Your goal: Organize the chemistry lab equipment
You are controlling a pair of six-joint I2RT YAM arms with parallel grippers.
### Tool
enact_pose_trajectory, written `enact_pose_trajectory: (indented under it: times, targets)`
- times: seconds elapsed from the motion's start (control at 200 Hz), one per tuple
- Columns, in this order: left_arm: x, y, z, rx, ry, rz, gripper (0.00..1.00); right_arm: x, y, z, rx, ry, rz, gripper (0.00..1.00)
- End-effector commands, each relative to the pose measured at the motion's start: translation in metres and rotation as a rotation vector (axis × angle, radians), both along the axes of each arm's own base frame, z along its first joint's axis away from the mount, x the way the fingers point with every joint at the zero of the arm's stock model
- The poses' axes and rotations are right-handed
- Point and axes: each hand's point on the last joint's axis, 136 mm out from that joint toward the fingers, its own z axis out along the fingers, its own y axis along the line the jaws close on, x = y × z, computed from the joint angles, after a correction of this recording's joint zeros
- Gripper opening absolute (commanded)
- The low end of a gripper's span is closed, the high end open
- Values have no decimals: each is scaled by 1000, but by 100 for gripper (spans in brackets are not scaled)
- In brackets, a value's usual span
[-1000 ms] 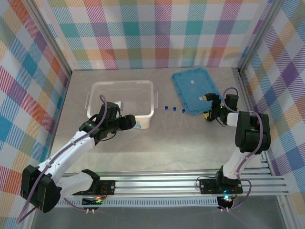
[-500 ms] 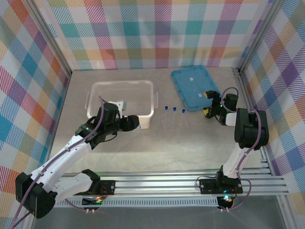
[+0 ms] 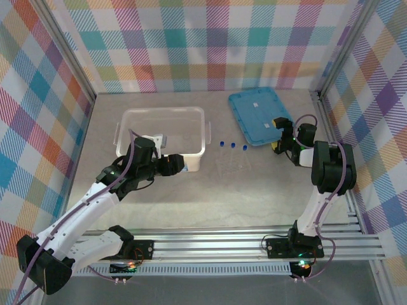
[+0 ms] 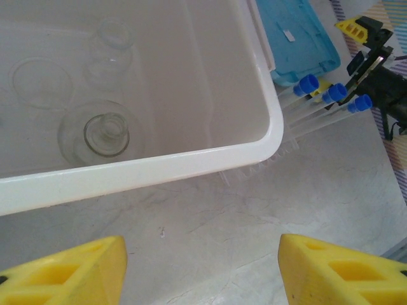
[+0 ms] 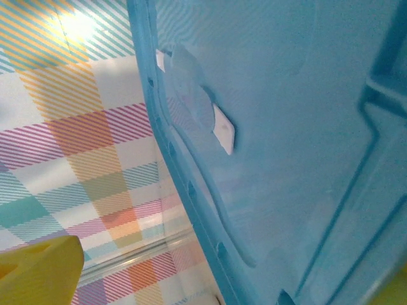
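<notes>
Inside the tub [image 4: 191, 162] sit several pieces of glassware; beside it on the bench [image 4: 254, 216], three tubes [image 4: 336, 93]; left hand [image 4: 200, 267] and right hand [image 3: 276, 135] spread.

Tub [image 4: 191, 162] is reading as translucent white plastic, its smooth rim catching a soft gloss. Glassware inside is glinting like clear glass. Tubes [image 4: 299, 117] are showing thin and clear, their caps [image 4: 337, 93] in glossy blue plastic. Lid [image 5: 286, 127] is appearing as moulded blue plastic with a satin sheen. Surface [image 4: 267, 210] is looking matt grey, faintly marbled. Left end effector [image 4: 202, 270] is showing fingers [image 4: 70, 270] of matt yellow plastic. Rail [image 3: 222, 244] is gleaming as ribbed bare metal.
</notes>
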Motion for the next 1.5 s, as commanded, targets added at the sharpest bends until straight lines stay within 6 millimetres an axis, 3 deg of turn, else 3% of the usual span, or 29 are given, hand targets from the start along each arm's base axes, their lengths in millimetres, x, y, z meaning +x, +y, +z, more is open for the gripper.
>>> enact_pose_trajectory:
  times: [0.0,0.235,0.865,1.495]
  targets:
    - [-4,-5,16,-4,-27,-41,64,20,-1,26,-40,-115,-10,98]
    - [-7,1,23,4,-41,-29,64,25,-1,34,-41,-130,-11,98]
    - [-15,10,31,4,-57,-8,64,30,4,79,-63,-199,-5,97]
    - [-15,13,35,3,-63,2,64,6,22,72,7,-123,33,73]
